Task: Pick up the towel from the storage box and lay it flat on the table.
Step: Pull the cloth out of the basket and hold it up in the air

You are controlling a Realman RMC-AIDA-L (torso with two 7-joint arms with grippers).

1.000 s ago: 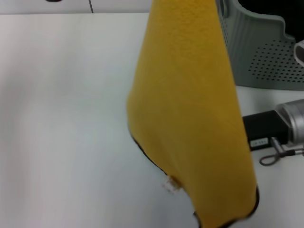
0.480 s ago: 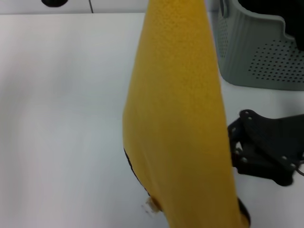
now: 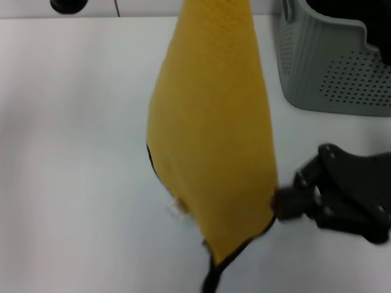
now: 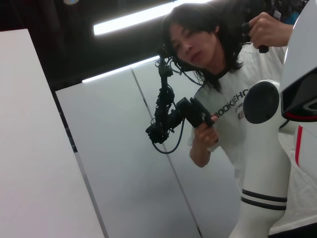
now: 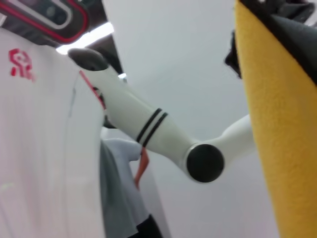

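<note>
— Left of the storage box (image 3: 333, 67), what hangs there?
— The towel (image 3: 211, 134): fuzzy mustard cloth, black-edged, draped in a long cone above the smooth white table (image 3: 73, 152).
— And the right gripper (image 3: 287, 201)?
— Black, at the towel's lower edge, touching it; whether its fingers grip, I cannot tell.
— The box?
— Ribbed grey-green plastic, dotted with holes.

Person (image 4: 213, 59) holding black camera rig (image 4: 171, 116); grey wall panels (image 4: 124, 163).

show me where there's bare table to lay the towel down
Bare table on the robot's left of the hanging towel. The robot's right is crowded: storage box at the far corner, right pincer at the towel's lower edge.
</note>
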